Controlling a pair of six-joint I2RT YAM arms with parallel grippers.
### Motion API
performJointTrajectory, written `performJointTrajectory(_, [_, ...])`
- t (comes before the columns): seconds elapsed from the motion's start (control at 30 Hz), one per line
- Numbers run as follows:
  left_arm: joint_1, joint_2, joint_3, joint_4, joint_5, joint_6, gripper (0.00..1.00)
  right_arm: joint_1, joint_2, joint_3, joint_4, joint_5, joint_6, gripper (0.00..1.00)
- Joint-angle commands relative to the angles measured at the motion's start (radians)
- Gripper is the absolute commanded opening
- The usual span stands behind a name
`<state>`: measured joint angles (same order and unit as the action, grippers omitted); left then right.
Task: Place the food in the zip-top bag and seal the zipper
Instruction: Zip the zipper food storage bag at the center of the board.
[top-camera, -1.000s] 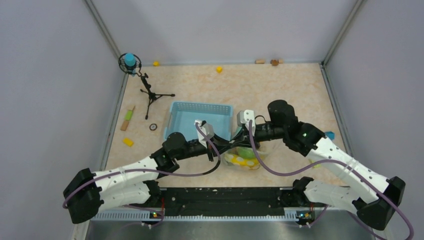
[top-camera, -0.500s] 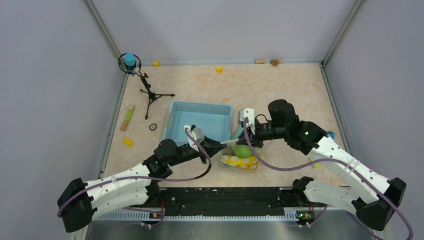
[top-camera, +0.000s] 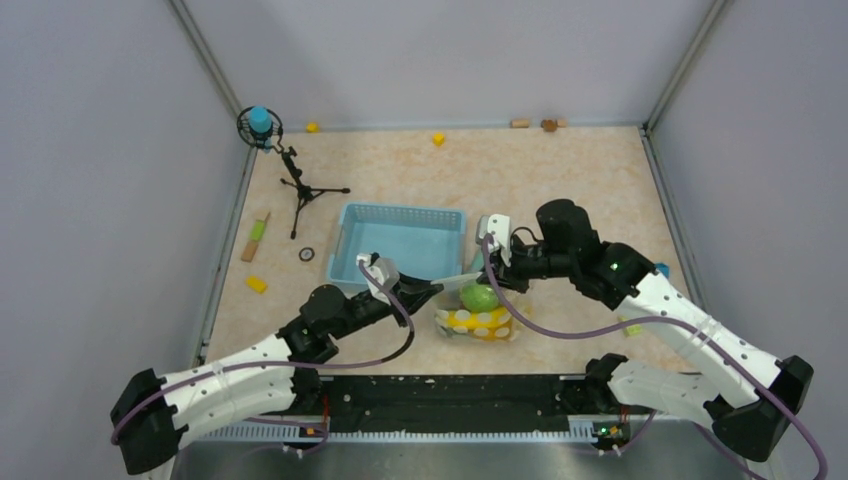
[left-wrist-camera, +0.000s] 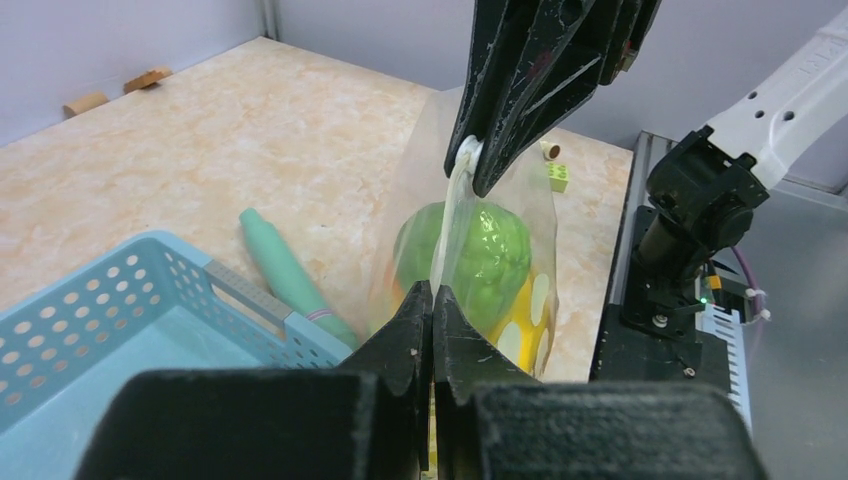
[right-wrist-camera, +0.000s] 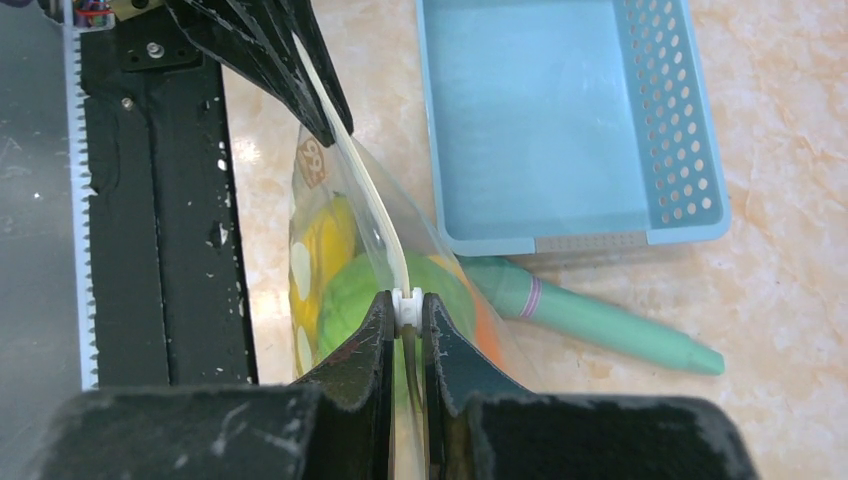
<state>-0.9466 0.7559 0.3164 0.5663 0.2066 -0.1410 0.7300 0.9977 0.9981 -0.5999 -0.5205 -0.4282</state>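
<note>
The tabletop is a pale, marbled beige, boxed in by plain grey walls. A light-blue basket sits near the middle. A small black tripod stands toward the far left corner, and a few yellow blocks lie scattered along the edges. A teal stick lies just beside the basket's right wall.

Both arms reach in from the near edge with elbows out, their forearms converging just in front of the basket. The left gripper is clenched on one end of the zipper. The right gripper is pinched on a small white slider partway along the zipper, and the strip is stretched straight between them above the table.

The zip-top bag hangs below that strip, its bottom resting on the table near the basket's right corner. The food is inside, a green piece on top with yellow and orange beneath
</note>
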Motion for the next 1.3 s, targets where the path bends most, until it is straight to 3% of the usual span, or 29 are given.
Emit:
performJointTrajectory(0.0, [0.006,-0.071,-0.024,-0.006,-0.093,0.037,0.00,-0.021,0.002,0.042,-0.029,0.126,-0.033,0.00])
performJointTrajectory(0.33, [0.007,-0.231,-0.074,-0.075,-0.315,0.099,0.00,-0.021,0.002,0.046,-0.029,0.191,-0.027,0.00])
performJointTrajectory(0.8, [0.007,-0.342,-0.120,-0.040,-0.706,0.040,0.00,-0.022,0.046,0.054,-0.024,0.249,0.020,0.00])
performJointTrajectory(1.27, [0.006,-0.369,-0.136,-0.012,-0.826,0.010,0.00,-0.021,0.091,0.077,-0.014,0.302,0.052,0.00])
